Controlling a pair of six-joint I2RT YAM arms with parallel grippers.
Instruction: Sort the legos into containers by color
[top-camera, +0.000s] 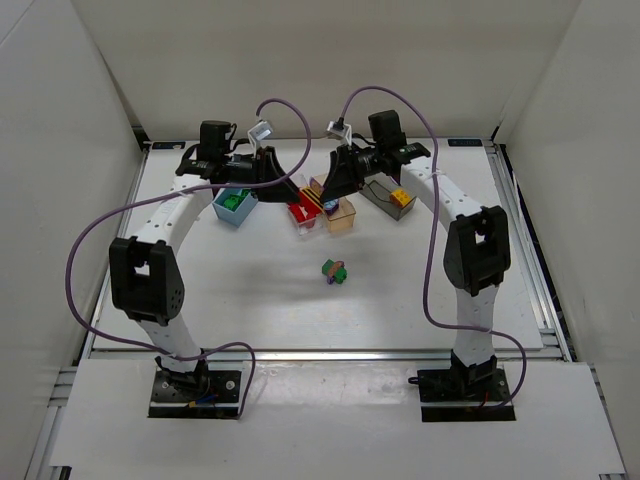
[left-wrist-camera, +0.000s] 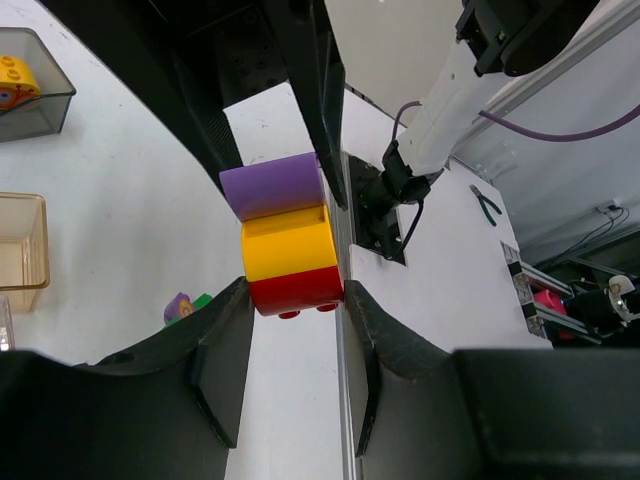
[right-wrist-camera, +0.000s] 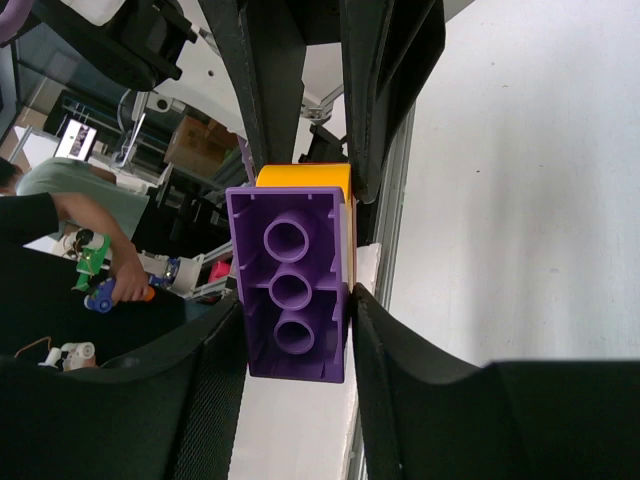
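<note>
At far left, your blue bin (top-camera: 234, 207) holds green bricks. Your left gripper (left-wrist-camera: 296, 300) clamps the red end of the three-brick stack (left-wrist-camera: 290, 235), which is raised over the clear bin (top-camera: 305, 220) and peach bin (top-camera: 343, 218). The stack's long axis runs gripper to gripper. Your right gripper (right-wrist-camera: 296, 335) pinches the purple brick (right-wrist-camera: 292, 285), hollow underside toward its camera. Loose bricks (top-camera: 335, 271) lie on the table nearer the arms' bases.

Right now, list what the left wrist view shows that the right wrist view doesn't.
Left wrist only: a red brick, the grey bin, the peach bin, loose bricks on the table. Right wrist only: the purple brick seen from its hollow underside, a person beyond the table. Both: the purple brick against the yellow brick, clamped between claw fingers.
</note>
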